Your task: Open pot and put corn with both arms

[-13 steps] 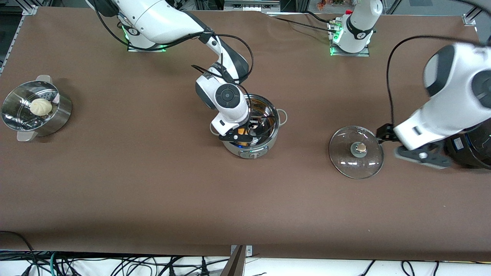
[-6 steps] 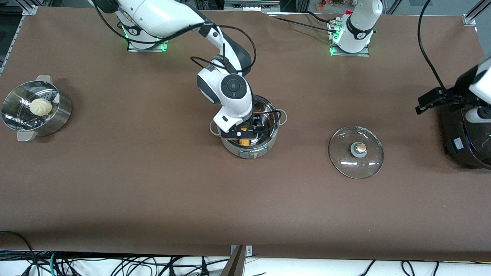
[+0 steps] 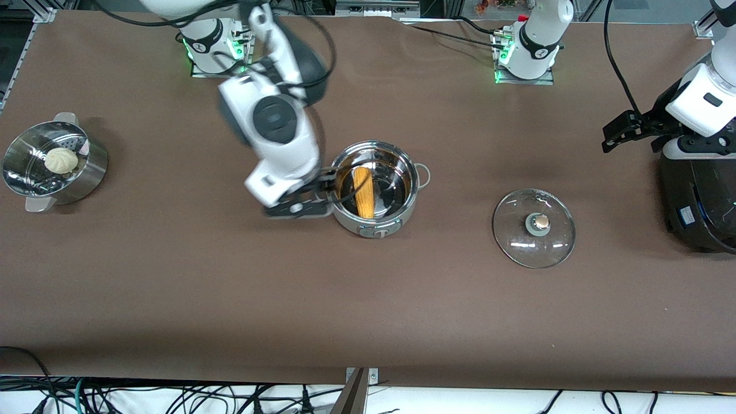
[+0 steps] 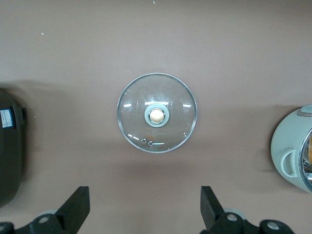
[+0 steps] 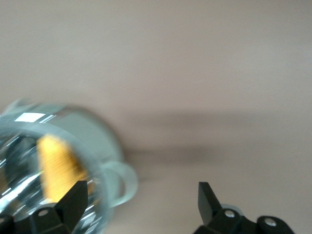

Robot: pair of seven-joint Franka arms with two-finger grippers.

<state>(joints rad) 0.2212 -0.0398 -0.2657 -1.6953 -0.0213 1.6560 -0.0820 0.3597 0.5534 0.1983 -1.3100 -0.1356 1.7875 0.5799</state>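
Since a second ago, our right gripper [image 3: 322,192] has let go and lifted off the pot [image 3: 375,190]; its fingers gape wide, empty. Corn [image 3: 363,191], yellow-orange and tapered, lies inside, running twelve to six. We retreat straight, avoiding the rim. Left gripper [image 4: 145,210] waits, fingers wide, over the lid [image 3: 534,227] on the counter [image 3: 230,299].
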